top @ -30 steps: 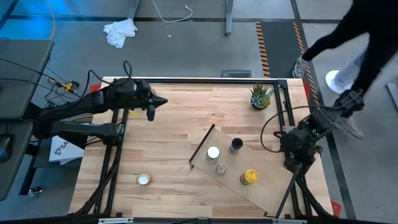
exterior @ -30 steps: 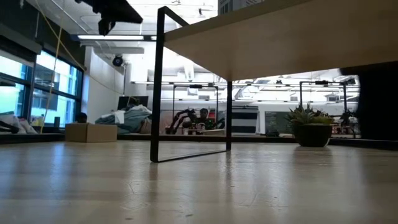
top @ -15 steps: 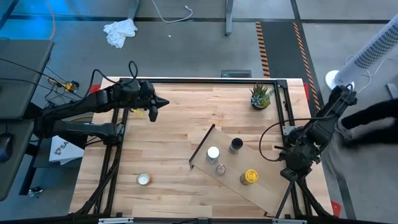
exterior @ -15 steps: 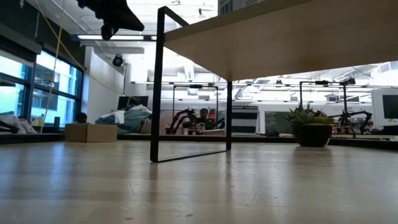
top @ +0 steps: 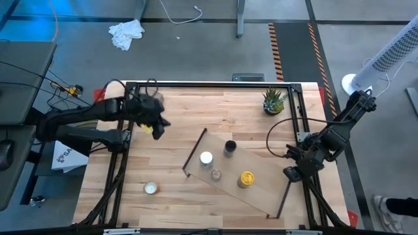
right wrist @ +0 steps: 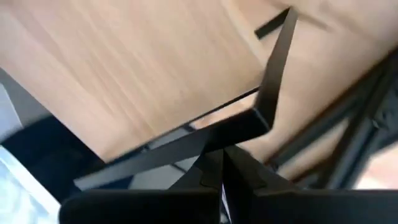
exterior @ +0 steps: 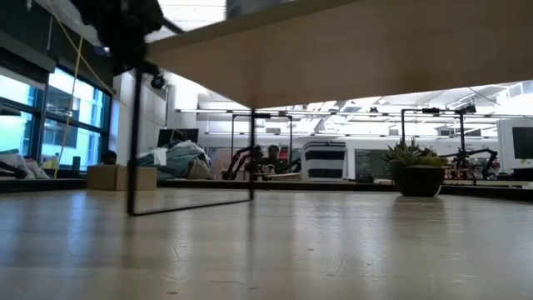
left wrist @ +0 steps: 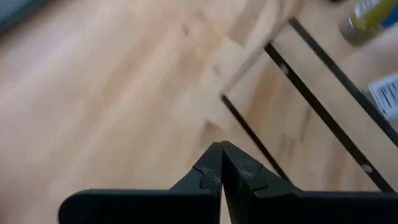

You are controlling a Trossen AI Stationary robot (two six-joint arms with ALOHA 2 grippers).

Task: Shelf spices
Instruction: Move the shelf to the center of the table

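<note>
The shelf (top: 258, 186), a light plank on black frame legs, stands slantwise on the table's right half. On it stand the white-capped jar (top: 206, 157), the black-capped jar (top: 229, 147), the clear glass jar (top: 215, 174) and the yellow jar (top: 246, 179). My right gripper (top: 289, 173) is shut at the shelf's right-end leg. My left gripper (top: 159, 128) is shut and hangs above the table's far left part, clear of the shelf's left end (top: 194, 151). In the low view the plank's underside (exterior: 350, 50) fills the top. My right gripper (right wrist: 222, 155) touches the shelf's right-end black frame leg (right wrist: 249, 121) with the tips of its shut fingers, coming from the table's right side. The fingers lie against the bar and are not closed around it. The shelf stands on its legs on the table.
A potted plant (top: 274, 100) stands at the far right corner. A small round jar (top: 151, 188) sits on the table near the near left corner. Black frame rails (top: 209, 84) edge the table. A person's shoe (top: 394, 222) shows on the floor at the right.
My right gripper has moved toward the table's left, and the shelf has slid left along the table with all the jars still upright on it. My left gripper has dropped lower and drawn slightly toward the near edge. The person at the right has walked off.
</note>
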